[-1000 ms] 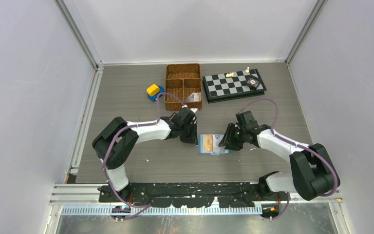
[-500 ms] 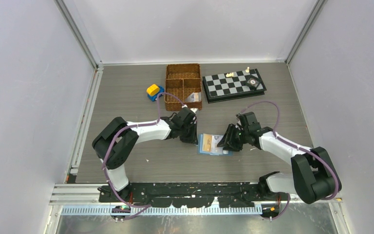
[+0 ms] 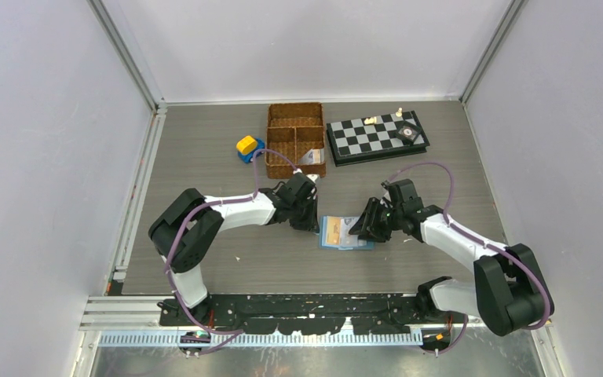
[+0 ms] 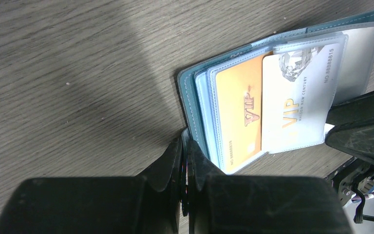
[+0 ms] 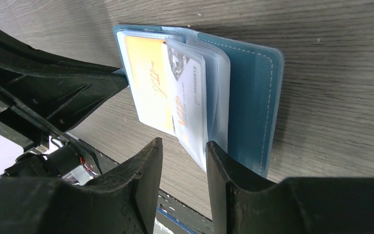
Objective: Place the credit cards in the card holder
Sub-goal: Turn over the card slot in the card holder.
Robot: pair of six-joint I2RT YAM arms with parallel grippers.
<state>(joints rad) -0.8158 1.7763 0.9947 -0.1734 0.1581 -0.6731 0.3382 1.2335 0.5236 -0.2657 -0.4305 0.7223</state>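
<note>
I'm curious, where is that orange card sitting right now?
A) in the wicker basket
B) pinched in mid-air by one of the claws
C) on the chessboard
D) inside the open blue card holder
D: the orange card lies tucked inside the open card holder, partly overlapped by a white card.

A robotics laboratory test cell is shown; the grey wood-grain table [image 3: 204, 157] is enclosed by plain pale walls [image 3: 314, 47] held in aluminium profiles [image 3: 127, 56]; two robot arms, the left arm [image 3: 232, 210] and the right arm [image 3: 455, 237], are bolted to a black rail [image 3: 306, 302] at its near edge, with purple cables [image 3: 425, 164] looped over them; unrelated props, a wicker basket [image 3: 294, 107] and a chessboard [image 3: 373, 135], are laid out at the far side.
</note>
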